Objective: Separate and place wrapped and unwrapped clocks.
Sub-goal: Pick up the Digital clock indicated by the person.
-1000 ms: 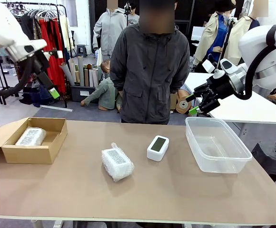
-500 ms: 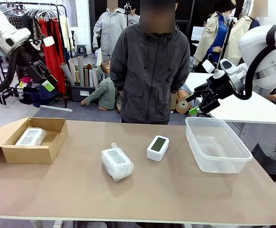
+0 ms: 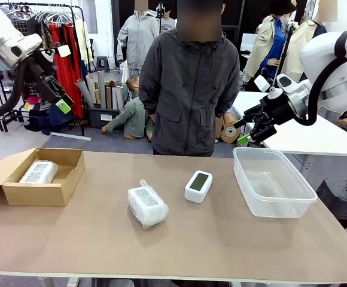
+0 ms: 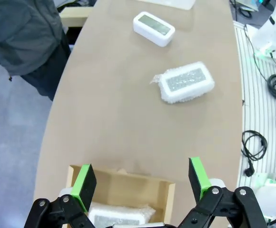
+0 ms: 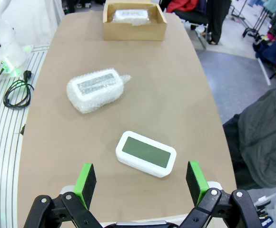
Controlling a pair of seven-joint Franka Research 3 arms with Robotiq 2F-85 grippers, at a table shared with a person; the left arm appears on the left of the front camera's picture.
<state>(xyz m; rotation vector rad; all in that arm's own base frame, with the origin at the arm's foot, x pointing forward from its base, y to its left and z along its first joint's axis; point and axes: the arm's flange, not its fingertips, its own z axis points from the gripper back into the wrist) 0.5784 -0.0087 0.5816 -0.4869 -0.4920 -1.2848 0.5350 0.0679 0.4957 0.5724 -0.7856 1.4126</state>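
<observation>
A bubble-wrapped clock lies near the middle of the brown table. Another wrapped clock rests inside the cardboard box at the table's left. The bare white clock with its grey-green screen stands right of centre. High above the box, my left gripper is open and holds nothing. My right gripper hangs open above the tub's far edge, also holding nothing.
A clear plastic tub stands at the table's right, with nothing in it. A person in a dark grey jacket stands at the far side, no hands over the table. Cables lie on the ribbed platform beside the table.
My left arm has risen a little and turned its gripper, away from the table, over the last second. The right arm and all the clocks have stayed put.
</observation>
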